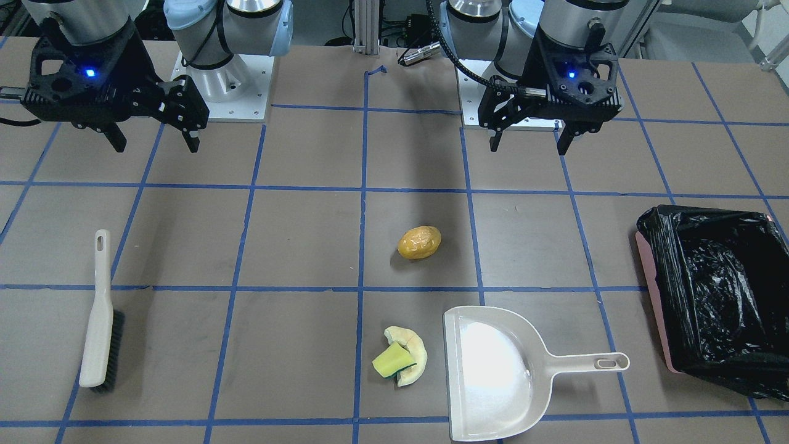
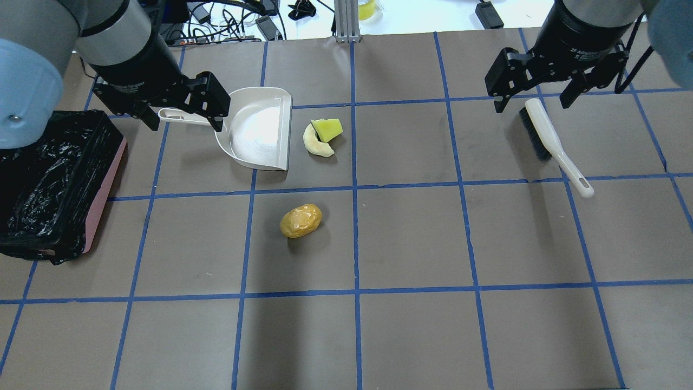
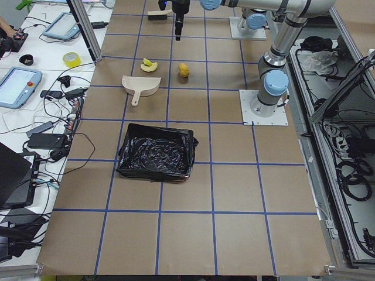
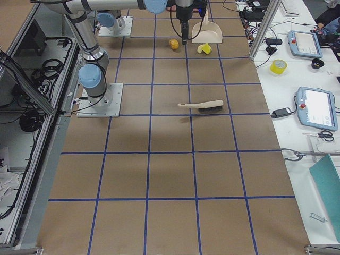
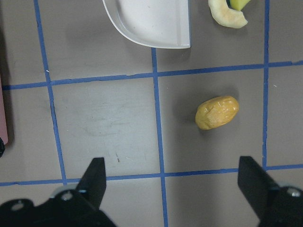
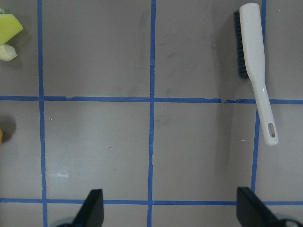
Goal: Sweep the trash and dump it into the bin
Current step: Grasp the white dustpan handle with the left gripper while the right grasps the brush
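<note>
The dustpan (image 1: pixel 493 376) lay just beside the peel (image 1: pixel 416 353) and sponge piece (image 1: pixel 389 361). The left gripper (image 1: pixel 529 147) and right gripper (image 1: pixel 156 147) hung above, jaws spread, empty.

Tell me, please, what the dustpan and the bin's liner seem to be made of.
The dustpan looks like beige moulded plastic, smooth and glossy: its pan reflects a bright glare. The liner of the bin looks like thin black plastic film: crinkled, with shiny highlights.

The potato-like lump (image 2: pixel 301 220) lies apart from the peel (image 2: pixel 317 147) and sponge piece (image 2: pixel 328 129) beside the dustpan (image 2: pixel 254 135).
</note>
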Controlling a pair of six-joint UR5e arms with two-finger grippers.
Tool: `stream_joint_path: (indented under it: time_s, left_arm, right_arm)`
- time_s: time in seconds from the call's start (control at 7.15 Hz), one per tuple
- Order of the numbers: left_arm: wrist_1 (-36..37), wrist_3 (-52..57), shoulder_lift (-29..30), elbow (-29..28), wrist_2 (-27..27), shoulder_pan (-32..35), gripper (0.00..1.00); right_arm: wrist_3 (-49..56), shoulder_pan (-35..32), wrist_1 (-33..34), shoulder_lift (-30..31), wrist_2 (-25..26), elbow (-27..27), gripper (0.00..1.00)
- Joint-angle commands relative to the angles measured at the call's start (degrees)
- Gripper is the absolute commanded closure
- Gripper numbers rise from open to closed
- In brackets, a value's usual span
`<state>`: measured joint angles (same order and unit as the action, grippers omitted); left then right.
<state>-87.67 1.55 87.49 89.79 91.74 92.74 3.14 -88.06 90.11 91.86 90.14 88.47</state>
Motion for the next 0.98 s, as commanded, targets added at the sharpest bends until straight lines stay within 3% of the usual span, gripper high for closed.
stream_joint_path:
  time_s: [0.0,0.28,0.56,0.84]
  left_arm:
    - [0.22,3.96,0.83,0.38,-0.59,-2.28,0.00]
    - [1.87,17.64,3.11,0.64,-0.77,-11.30,0.00]
    - [8.27,33.63,7.93,0.64,-2.96,-17.31,0.00]
    - [15.91,56.18,14.87,0.73,-3.14,-17.59,0.00]
  right_arm:
    - [-0.24,0.00,0.50,-0.36,0.64,0.12,0.00]
    - [-0.06,0.52,0.59,-0.71,1.08,0.12,0.00]
    - [3.51,3.23,1.03,-2.63,1.18,0.21,0.00]
    - [23.07,12.42,4.87,-5.27,0.65,1.43,0.00]
